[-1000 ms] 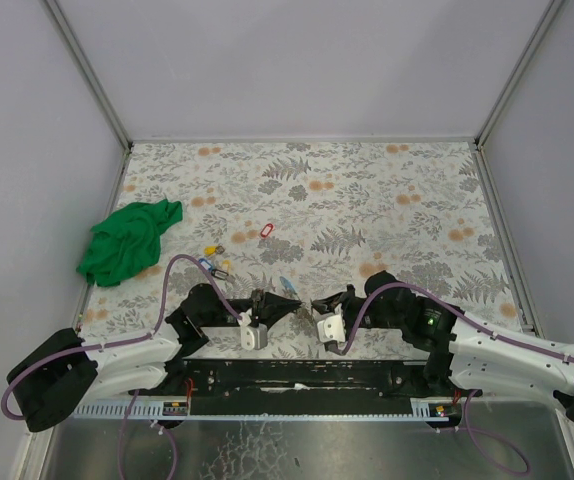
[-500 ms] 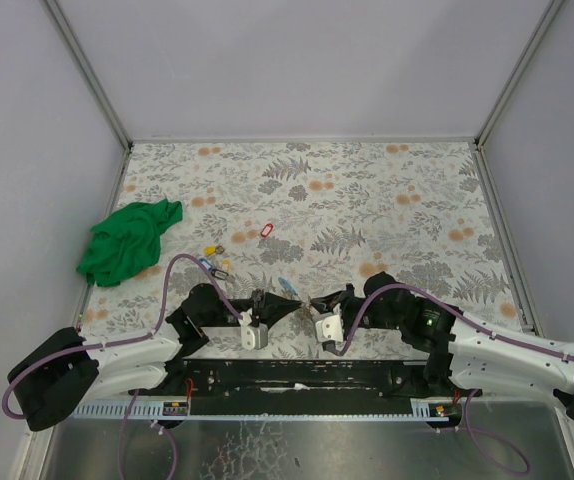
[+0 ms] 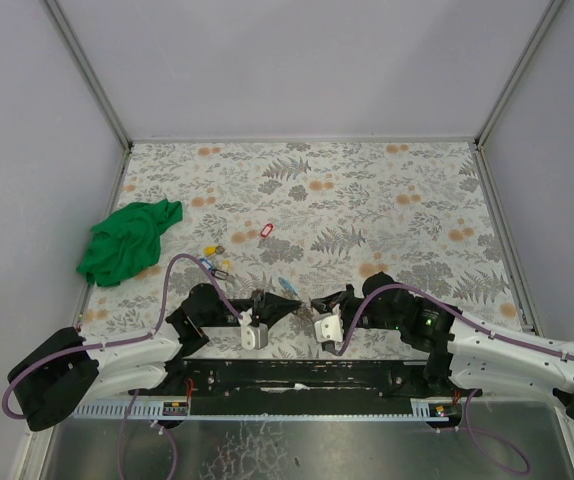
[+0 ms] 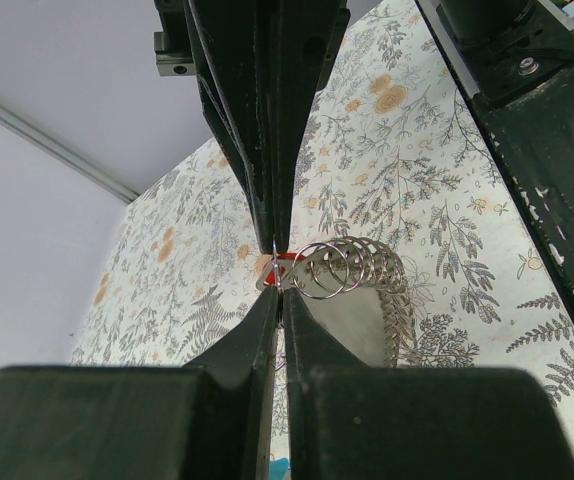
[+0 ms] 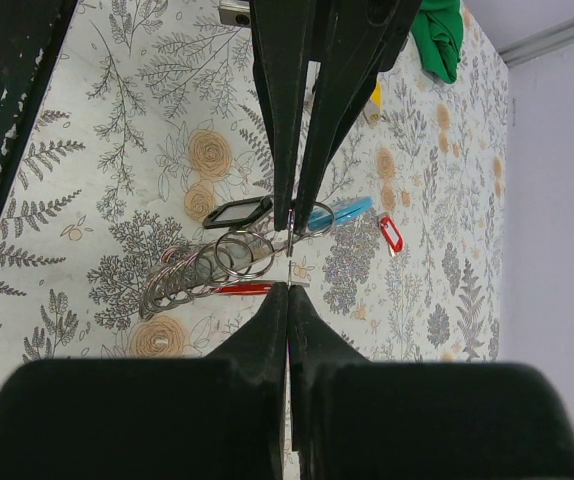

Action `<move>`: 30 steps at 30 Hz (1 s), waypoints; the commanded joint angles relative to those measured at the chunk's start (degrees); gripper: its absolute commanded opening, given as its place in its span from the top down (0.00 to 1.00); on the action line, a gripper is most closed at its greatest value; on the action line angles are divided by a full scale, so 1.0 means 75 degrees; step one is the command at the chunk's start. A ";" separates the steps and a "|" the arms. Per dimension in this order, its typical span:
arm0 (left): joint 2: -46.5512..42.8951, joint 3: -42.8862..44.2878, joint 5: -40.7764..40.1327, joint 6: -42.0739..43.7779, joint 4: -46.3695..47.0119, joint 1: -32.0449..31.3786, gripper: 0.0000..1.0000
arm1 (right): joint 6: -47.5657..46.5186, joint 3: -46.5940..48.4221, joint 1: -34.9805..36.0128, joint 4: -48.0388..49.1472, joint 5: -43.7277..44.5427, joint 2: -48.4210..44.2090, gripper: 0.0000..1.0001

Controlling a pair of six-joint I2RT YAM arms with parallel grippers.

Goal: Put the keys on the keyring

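Note:
The keyring (image 4: 362, 265) is a stretched coil of thin metal loops (image 5: 202, 265). My left gripper (image 4: 279, 292) is shut on the coil's end, well above the table's near edge (image 3: 295, 301). My right gripper (image 5: 289, 288) faces it tip to tip (image 3: 314, 303), shut on a thin wire running up from the coil. A red-tagged key (image 5: 237, 289) lies edge-on against the right fingertips; I cannot tell whether it is threaded. Black (image 5: 237, 212) and blue (image 5: 352, 210) tagged keys lie beside the coil. Another red key (image 3: 266, 231) and a yellow, blue and black cluster (image 3: 212, 258) lie farther out.
A crumpled green cloth (image 3: 127, 240) sits at the left edge of the floral table cover (image 3: 387, 190). Lavender walls close in the table on three sides. The black base rail (image 3: 297, 375) runs along the near edge behind both grippers.
The right gripper has stayed where it was. The left arm and the loose keys have not moved.

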 commanded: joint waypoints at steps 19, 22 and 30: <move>0.0055 0.0174 0.0049 -0.0114 0.0680 -0.0043 1.00 | 0.0163 0.0377 0.0106 0.0311 -0.0219 -0.0008 1.00; 0.0049 0.0177 0.0053 -0.0121 0.0686 -0.0044 1.00 | 0.0179 0.0389 0.0108 0.0317 -0.0275 -0.0011 1.00; 0.0076 0.0196 0.0090 -0.0119 0.0679 -0.0043 1.00 | 0.0223 0.0487 0.0112 0.0218 -0.0462 0.0091 1.00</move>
